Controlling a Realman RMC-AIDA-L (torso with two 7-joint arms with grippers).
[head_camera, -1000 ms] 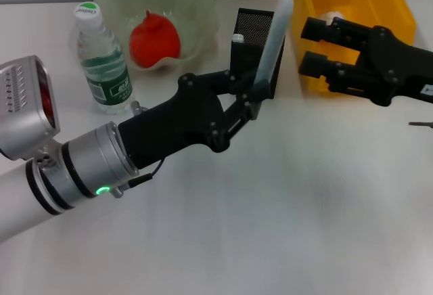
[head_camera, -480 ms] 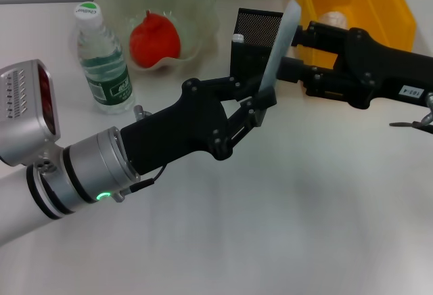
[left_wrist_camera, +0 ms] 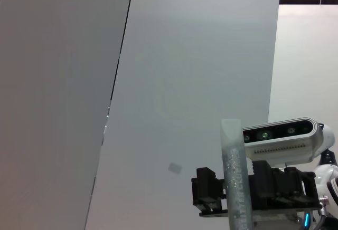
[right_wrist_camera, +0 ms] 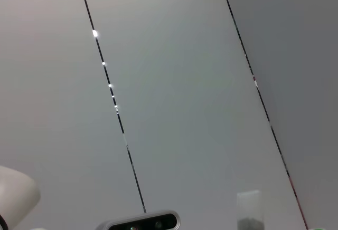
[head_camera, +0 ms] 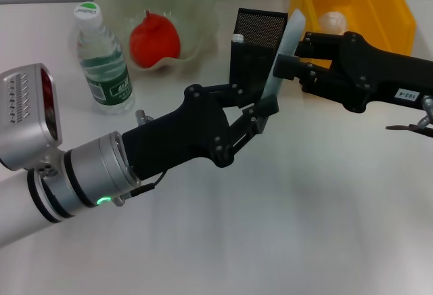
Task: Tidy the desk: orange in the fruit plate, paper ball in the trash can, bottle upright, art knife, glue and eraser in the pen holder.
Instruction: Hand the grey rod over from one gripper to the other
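Observation:
My left gripper (head_camera: pixel 266 107) is shut on the lower end of the glue stick (head_camera: pixel 284 44), a long translucent pale bar held upright in front of the black mesh pen holder (head_camera: pixel 258 26). My right gripper (head_camera: pixel 292 55) reaches in from the right and sits at the stick's upper part. The left wrist view shows the stick (left_wrist_camera: pixel 235 177) with the right gripper (left_wrist_camera: pixel 264 188) behind it. The orange (head_camera: pixel 154 38) lies in the pale-green fruit plate (head_camera: pixel 196 4). The bottle (head_camera: pixel 103 61) stands upright. The paper ball (head_camera: pixel 333 21) lies in the yellow trash can (head_camera: pixel 385 4). The eraser is not in view.
A small white-topped thing (head_camera: pixel 237 38) pokes out of the pen holder's left corner. The plate, the pen holder and the trash can line the table's far edge, with the bottle at the left. The right wrist view shows ceiling, the stick's tip (right_wrist_camera: pixel 249 209) and parts of my left arm with its wrist camera.
My right gripper has moved left from in front of the trash can to the stick's upper part. My left gripper has shifted slightly right with the stick.

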